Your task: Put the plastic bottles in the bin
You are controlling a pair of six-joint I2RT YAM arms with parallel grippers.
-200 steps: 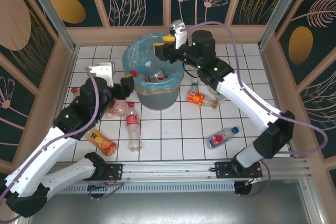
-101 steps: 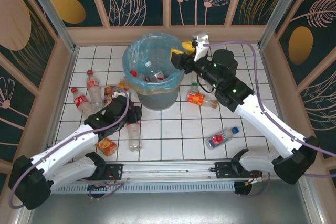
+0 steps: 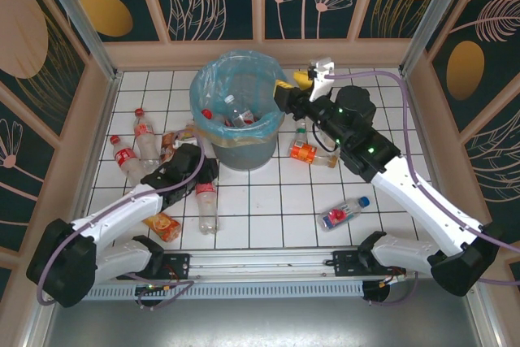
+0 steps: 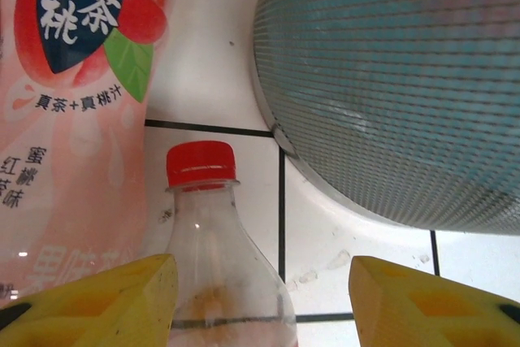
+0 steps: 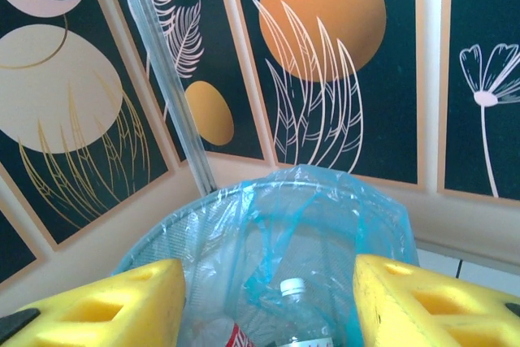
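White tiled tabletop (image 3: 268, 201). Nearest the arm bases, an orange-label bottle (image 3: 158, 223) lies on the left and a blue-cap bottle (image 3: 343, 214) on the right, well apart. The left claw (image 3: 201, 170) is low over the neck end of a red-cap bottle (image 3: 206, 201) lying near the bin's foot. In the left wrist view this claw (image 4: 262, 270) has its fingers apart around that bottle (image 4: 207, 233): the left finger is at its shoulder, with a gap on the right side, so not clamped. A pink-label bottle (image 4: 73, 119) lies just beside it. Two red-label bottles (image 3: 134, 145) lie further left. An orange bottle (image 3: 305, 153) lies right of the bin (image 3: 244, 152). More bottles (image 3: 236, 111) sit inside the blue bag. The right claw (image 3: 290, 87) is just beside the bin's right rim, fingers apart and nothing between them, facing the bag (image 5: 325, 201).
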